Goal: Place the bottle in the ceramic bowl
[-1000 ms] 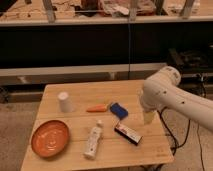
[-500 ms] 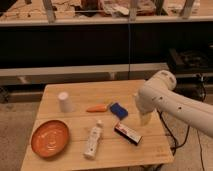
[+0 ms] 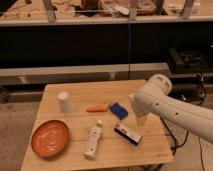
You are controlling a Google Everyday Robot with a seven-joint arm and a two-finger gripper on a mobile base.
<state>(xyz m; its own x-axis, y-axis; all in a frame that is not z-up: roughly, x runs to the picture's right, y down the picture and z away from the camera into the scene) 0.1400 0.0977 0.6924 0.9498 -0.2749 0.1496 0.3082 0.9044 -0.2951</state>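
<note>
The slim white bottle (image 3: 93, 140) lies on its side on the wooden table, cap pointing to the back, just right of the orange-brown ceramic bowl (image 3: 50, 138) at the front left. The bowl holds nothing. My white arm reaches in from the right, and its gripper (image 3: 141, 120) hangs over the right side of the table. It is above and to the right of the dark box and well right of the bottle.
A short white cup (image 3: 65, 101) stands at the back left. An orange carrot-like piece (image 3: 97, 108) and a blue object (image 3: 118, 110) lie mid-table. A dark box with a white and red label (image 3: 127, 133) lies right of the bottle. Dark shelving stands behind the table (image 3: 100, 92).
My arm has swung a little to the left over the table's right side. The bottle, bowl and other things have not moved.
</note>
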